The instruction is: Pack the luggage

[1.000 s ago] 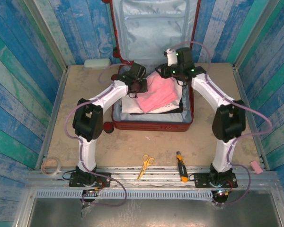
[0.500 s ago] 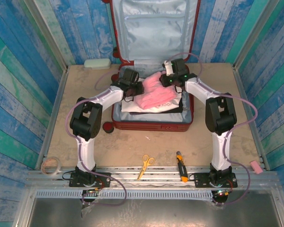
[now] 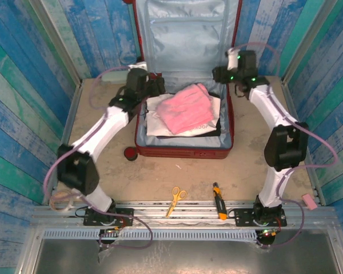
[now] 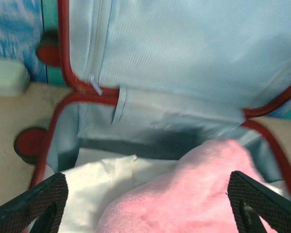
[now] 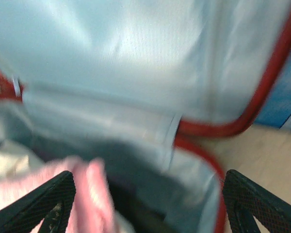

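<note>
Luggage (image 3: 183, 149) lies open at the far middle of the table, its base flat and its lid standing up against the back wall. Inside, a pink cloth (image 3: 186, 108) sits heaped on a white pack (image 3: 157, 119), with something black (image 3: 216, 129) under both at the right side.

Left claw (image 3: 154, 87) hovers at the left hinge corner and right claw (image 3: 219, 73) at the right one. In each wrist view the jaws stand wide apart with nothing held between them.

The risk, as I judge it, lies in the pile. The cloth is loose and rides high, and the white pack reaches close to the left rim. If the lid comes down next, fabric could be caught in the seam and keep it from closing. A pull on only one corner could also twist the lid or slide the case on its wheels.
</note>
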Robot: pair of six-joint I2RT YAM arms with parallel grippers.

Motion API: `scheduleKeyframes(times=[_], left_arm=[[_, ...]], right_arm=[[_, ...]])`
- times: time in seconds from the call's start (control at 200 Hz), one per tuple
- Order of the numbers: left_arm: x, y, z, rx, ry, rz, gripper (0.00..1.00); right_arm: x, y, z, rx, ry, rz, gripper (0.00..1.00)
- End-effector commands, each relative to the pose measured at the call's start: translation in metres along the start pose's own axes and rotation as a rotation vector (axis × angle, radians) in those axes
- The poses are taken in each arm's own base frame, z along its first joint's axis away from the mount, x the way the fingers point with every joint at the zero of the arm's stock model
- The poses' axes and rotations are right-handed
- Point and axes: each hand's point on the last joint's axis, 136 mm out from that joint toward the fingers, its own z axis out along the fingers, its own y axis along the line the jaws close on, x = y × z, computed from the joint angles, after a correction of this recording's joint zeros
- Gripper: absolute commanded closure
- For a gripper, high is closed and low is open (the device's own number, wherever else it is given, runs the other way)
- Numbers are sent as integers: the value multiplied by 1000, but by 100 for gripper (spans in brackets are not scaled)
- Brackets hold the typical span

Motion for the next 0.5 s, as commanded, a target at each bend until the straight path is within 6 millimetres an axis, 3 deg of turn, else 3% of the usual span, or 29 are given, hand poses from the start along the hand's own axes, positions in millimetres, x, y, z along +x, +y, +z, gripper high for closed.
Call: scheduleKeyframes(times=[0.0, 0.07, 0.145, 0.25, 0.341, 0.496], left_arm=[[-6, -31, -61, 190, -68, 8, 16], [34, -65, -89, 367, -51, 85, 16], [97, -95, -116, 530, 1, 164, 16], [164, -107, -138, 663, 103, 147, 22], [199, -105, -154, 661, 82, 200, 23], [238, -102, -168, 695, 46, 282, 27]], right_arm=[[-75, -6, -23, 0, -203, -75, 17], [-99, -21, -21, 26, -283, -109, 16], [-119, -35, -14, 24, -347, -121, 15], [-133, -46, 4, 1, -394, -145, 15], [-142, -48, 13, 8, -460, -187, 15], [-147, -59, 25, 56, -550, -198, 17]])
